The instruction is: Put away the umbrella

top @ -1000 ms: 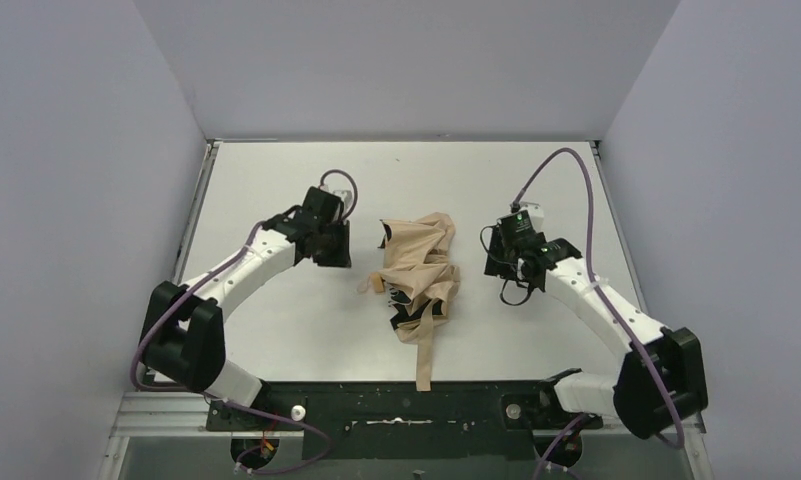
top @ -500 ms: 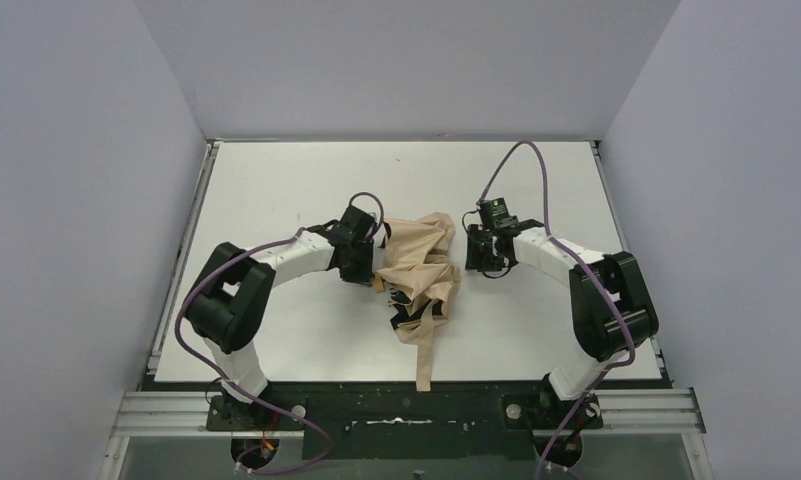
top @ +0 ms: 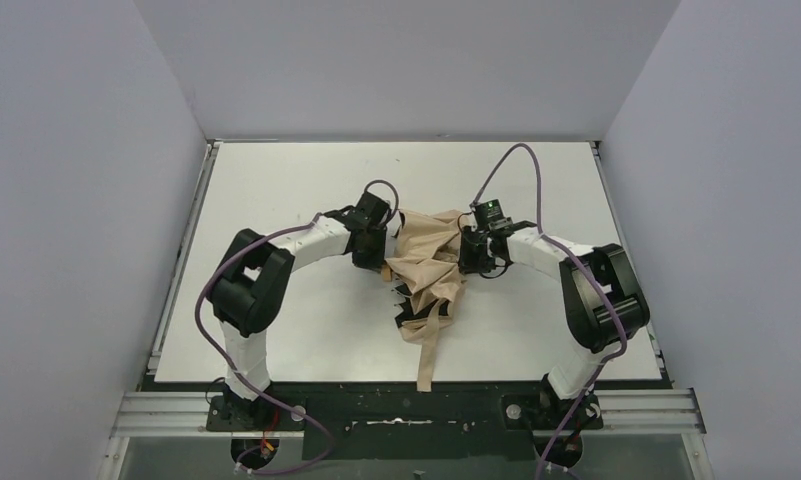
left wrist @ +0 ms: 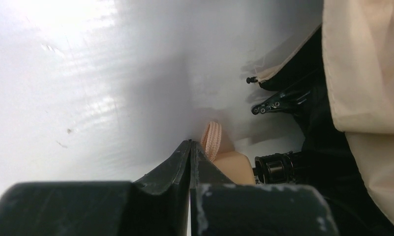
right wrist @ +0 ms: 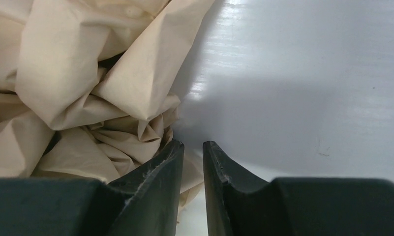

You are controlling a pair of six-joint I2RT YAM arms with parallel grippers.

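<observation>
Beige-tan fabric is lying crumpled near the middle of the white table (top: 276,180), and we are identifying this heap as the umbrella (top: 428,262), collapsed but not rolled, with its canopy bunched loosely. We are seeing its tan strap (top: 425,355) trailing from the heap toward the near edge of the table. We are observing the left hand (left wrist: 190,142) low at the umbrella's left side with its fingers pressed together and nothing between them. Its tips are sitting just beside the ribbed loop (left wrist: 212,137) of the small tan handle (left wrist: 231,164); we cannot tell whether they are touching it. Black ribs (left wrist: 278,101) and the black shaft (left wrist: 278,167) are showing beneath the fabric on that side. We are observing the right hand (right wrist: 193,143) at the umbrella's right side, its fingers standing slightly apart with a narrow gap and pinching nothing. One of its fingers (right wrist: 158,169) is resting against the folds of the fabric, while the other is hanging over bare table.
</observation>
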